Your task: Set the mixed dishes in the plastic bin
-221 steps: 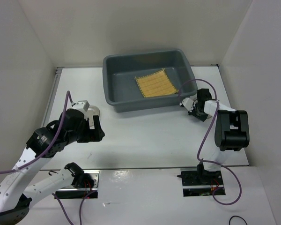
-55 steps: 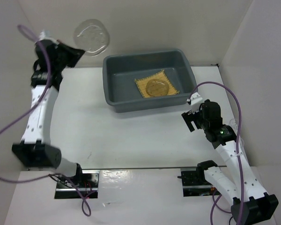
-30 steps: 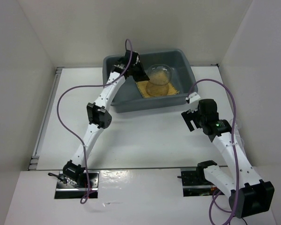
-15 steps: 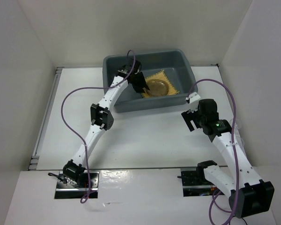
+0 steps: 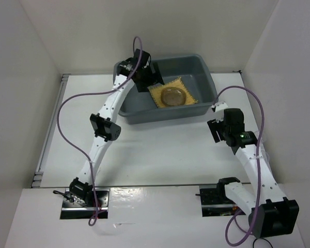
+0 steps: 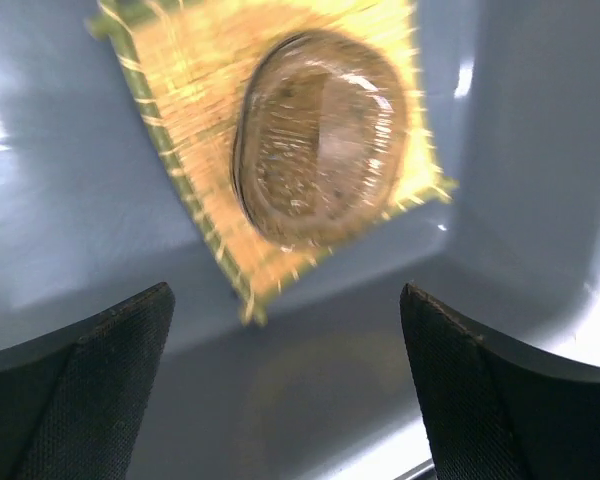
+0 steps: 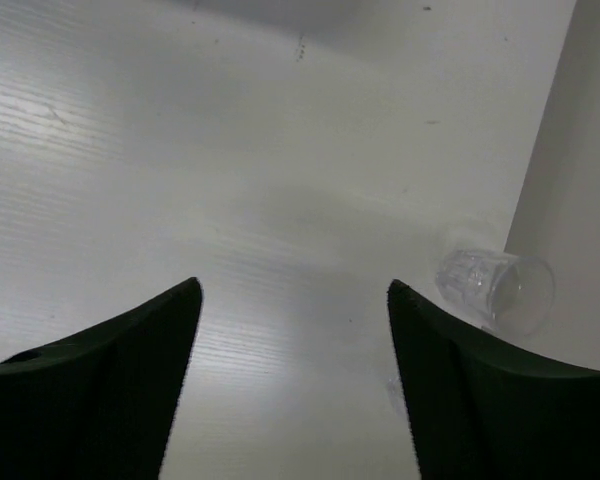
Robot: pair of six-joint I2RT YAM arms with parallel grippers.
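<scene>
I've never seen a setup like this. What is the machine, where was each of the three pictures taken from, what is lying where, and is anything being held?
Two robot arms are bolted at the near edge of a white table. The wide picture comes from a fixed camera above and behind them. The other two come from cameras on the wrists, so the dark shapes at the bottom are each gripper's own fingers.

The left gripper hangs open over a grey bin. It looks down at a yellow mat on the bin's floor, with a brownish plate on top. The right gripper is open over bare table. A small clear cup lies nearby, apparently on its side, by the wall. Neither gripper holds anything.
</scene>
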